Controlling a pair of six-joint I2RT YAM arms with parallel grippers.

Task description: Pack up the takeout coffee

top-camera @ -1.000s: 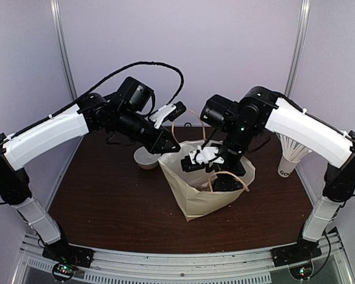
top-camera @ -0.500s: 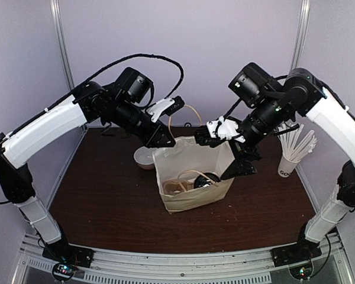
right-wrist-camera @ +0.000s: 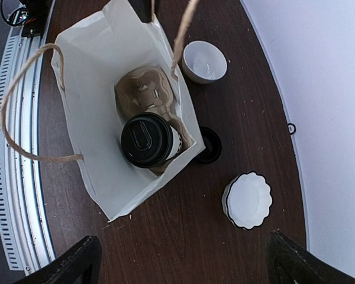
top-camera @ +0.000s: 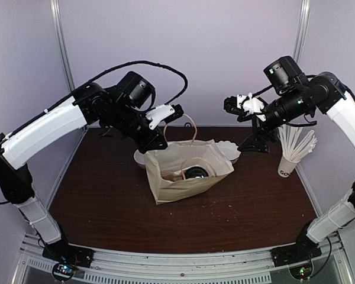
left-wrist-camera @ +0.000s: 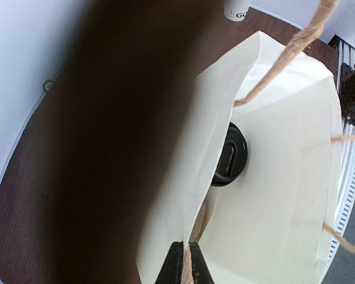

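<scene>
Brown desk (top-camera: pixel 106 207), lilac walls. Takeout coffee (right-wrist-camera: pixel 146 140) sits upright in carrier (right-wrist-camera: pixel 143 94) inside paper bag (top-camera: pixel 183 189), desk ctr. Left claw (left-wrist-camera: pixel 185 266) pinched on bag rim, 11 o'clock. Right claw (right-wrist-camera: pixel 183 260) spread, empty, 2 o'clock. Cup's prob. light, thin-walled, crushable; grip gently below lid.

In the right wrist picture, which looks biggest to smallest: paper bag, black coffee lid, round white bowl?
1. The paper bag.
2. The black lid and white bowl look alike; the lid sits nearer the camera.
</scene>
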